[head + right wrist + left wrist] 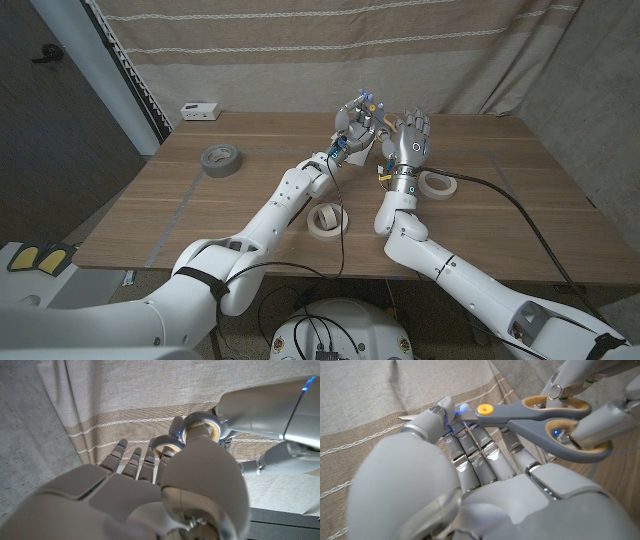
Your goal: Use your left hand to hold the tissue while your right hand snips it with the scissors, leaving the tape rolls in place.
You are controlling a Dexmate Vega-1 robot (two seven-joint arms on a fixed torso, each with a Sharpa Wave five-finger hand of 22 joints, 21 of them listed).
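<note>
Three tape rolls: grey, cream, white. One scissors, gripped by left robot hand; right robot hand partly open. No legible writing.

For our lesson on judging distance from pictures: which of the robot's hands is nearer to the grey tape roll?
Left. The left hand is raised over the table's far middle, on the grey tape roll's side. The right hand, beside it, is farther off.

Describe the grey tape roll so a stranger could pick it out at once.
Start at the wooden table and look to its far left part, near the small white box. The grey tape roll lies flat there, alone. Unlike the two pale rolls near the arms, it is dark grey and thicker.
</note>
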